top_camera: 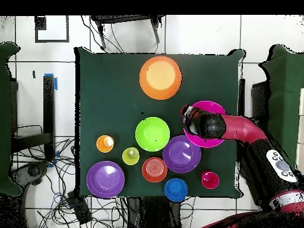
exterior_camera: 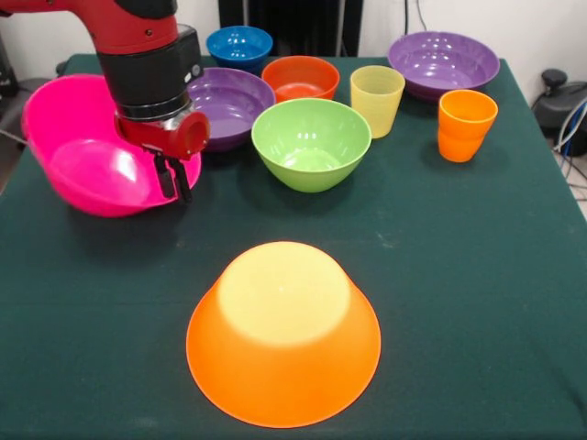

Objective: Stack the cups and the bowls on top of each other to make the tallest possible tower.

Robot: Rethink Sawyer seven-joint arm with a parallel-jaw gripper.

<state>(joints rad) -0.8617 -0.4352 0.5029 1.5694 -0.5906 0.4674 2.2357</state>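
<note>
A large orange bowl stands upturned alone near the table's front; it also shows in the overhead view. My gripper is shut on the near right rim of the hot pink bowl, which sits tilted. The lime green bowl, two purple bowls, the red-orange bowl and the blue bowl stand upright and apart. The yellow cup and orange cup stand at the right. The red cup shows only in the overhead view.
The table has a dark green cloth. The bowls and cups crowd its back half, in a band beside the pink bowl. Cables lie on the floor around the table.
</note>
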